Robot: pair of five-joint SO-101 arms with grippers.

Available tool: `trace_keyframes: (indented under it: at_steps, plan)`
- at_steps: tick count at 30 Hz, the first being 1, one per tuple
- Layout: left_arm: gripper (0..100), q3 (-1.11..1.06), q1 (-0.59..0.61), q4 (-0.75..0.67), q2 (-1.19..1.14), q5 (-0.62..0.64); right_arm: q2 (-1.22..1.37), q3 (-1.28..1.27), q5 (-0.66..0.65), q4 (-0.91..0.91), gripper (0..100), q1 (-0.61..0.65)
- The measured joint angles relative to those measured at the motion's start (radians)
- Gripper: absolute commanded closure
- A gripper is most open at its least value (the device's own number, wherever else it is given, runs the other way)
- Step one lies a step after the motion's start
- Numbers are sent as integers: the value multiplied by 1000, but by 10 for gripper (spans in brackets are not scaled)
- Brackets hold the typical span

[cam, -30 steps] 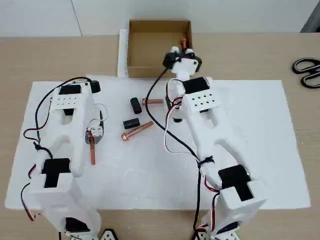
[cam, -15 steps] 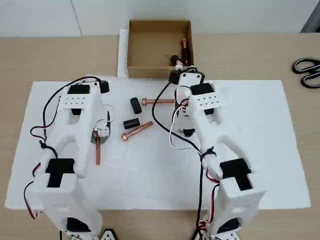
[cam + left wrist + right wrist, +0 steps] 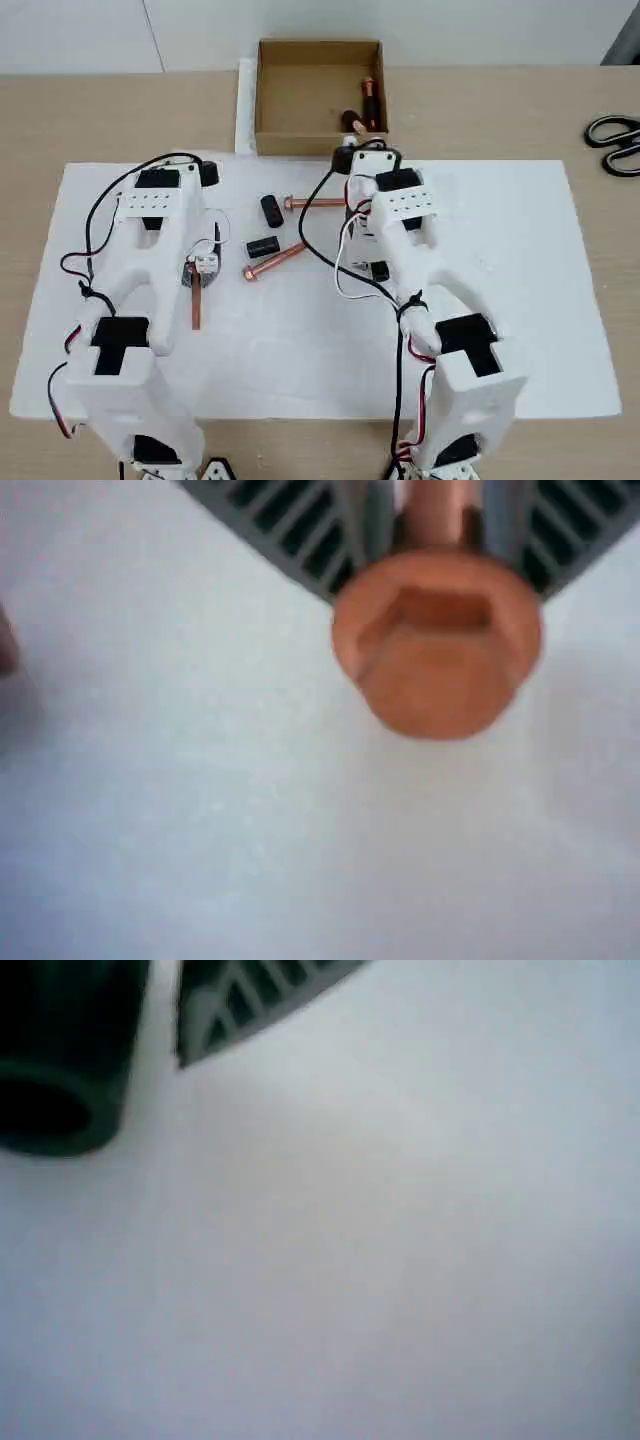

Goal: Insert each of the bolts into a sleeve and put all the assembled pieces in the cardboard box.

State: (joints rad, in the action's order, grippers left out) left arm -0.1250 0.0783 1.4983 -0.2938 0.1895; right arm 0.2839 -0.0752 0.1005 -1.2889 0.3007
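1. At the top middle of the high view, the cardboard box [image 3: 270, 100] sits on the table [image 3: 100, 110]. One assembled piece [image 3: 364, 108], a copper bolt in a black sleeve, lies along its right side.
2. Left of centre, the left gripper [image 3: 437, 515] is clamped on the held bolt [image 3: 437, 650]. Grey ribbed fingers [image 3: 290, 525] flank the shaft, and the head faces the wrist camera over the white sheet [image 3: 500, 300].
3. Between the arms, mid-frame, the upper sleeve [image 3: 271, 210] and the lower sleeve [image 3: 263, 246] lie apart on the sheet. The upper bolt [image 3: 315, 203] lies just right of the upper sleeve. The lower bolt [image 3: 273, 262] slants just beside the lower sleeve.
4. Right of centre, the right arm's tip is just below the box's front wall. The right gripper [image 3: 215, 1015] shows one ribbed finger at the top left of its wrist view; I cannot tell whether the pincer is apart or together. The near sleeve [image 3: 60, 1060] sits in that view's upper left corner, beside the finger.
5. At the right edge, scissors [image 3: 615, 140] lie on the bare table.
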Motion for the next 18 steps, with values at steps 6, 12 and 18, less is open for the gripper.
trace_keyframes:
  at_steps: [6, 12, 18]
  plan:
    - [994, 0, 0, 0, 0, 0, 15, 2, 0, 17, 844, 3]
    - [994, 0, 0, 0, 0, 0, 83, 21, 0, 25, 845, -2]
    - [994, 0, 0, 0, 0, 0, 94, 28, 0, 25, 933, -3]
